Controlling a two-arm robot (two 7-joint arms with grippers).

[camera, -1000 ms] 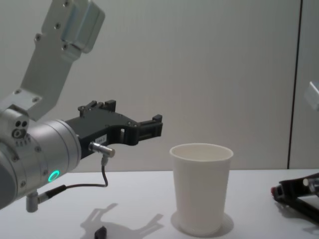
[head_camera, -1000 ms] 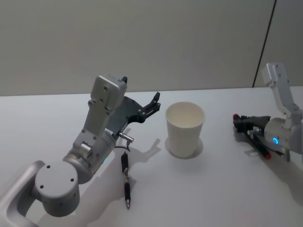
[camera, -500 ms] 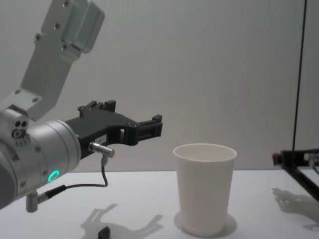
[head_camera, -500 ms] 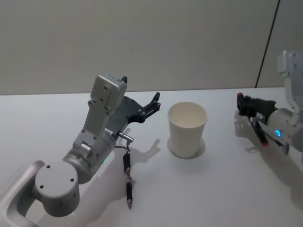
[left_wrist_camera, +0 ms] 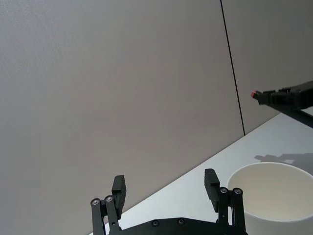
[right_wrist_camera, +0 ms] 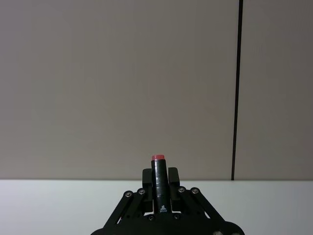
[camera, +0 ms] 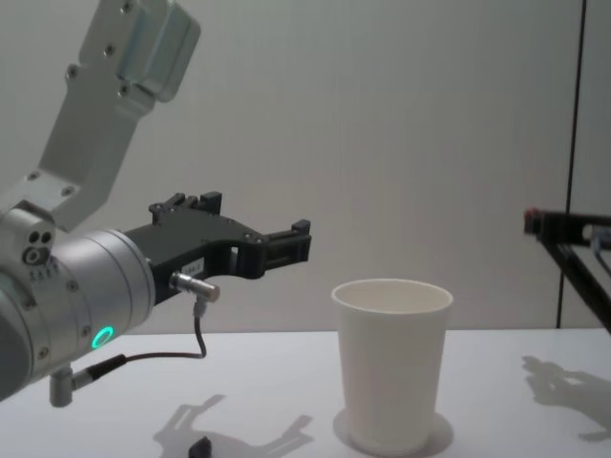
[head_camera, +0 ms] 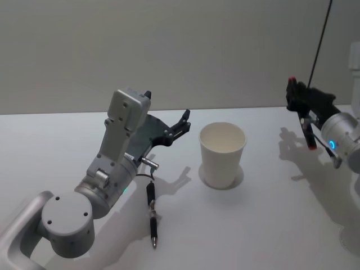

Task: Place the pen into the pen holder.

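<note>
At three o'clock from the pen holder, we found the right tool grasping a red-capped pen; left tool, nine o'clock, released.

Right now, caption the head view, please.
Right gripper holds red-tipped pen; left gripper, jaws open, beside white cup; second pen on table.

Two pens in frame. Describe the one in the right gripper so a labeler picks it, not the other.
From the white cup on the table, look right to the raised right gripper. The pen is the dark one clamped there, its red end sticking out. The other pen lies flat on the table left of the cup, near the open left gripper.
</note>
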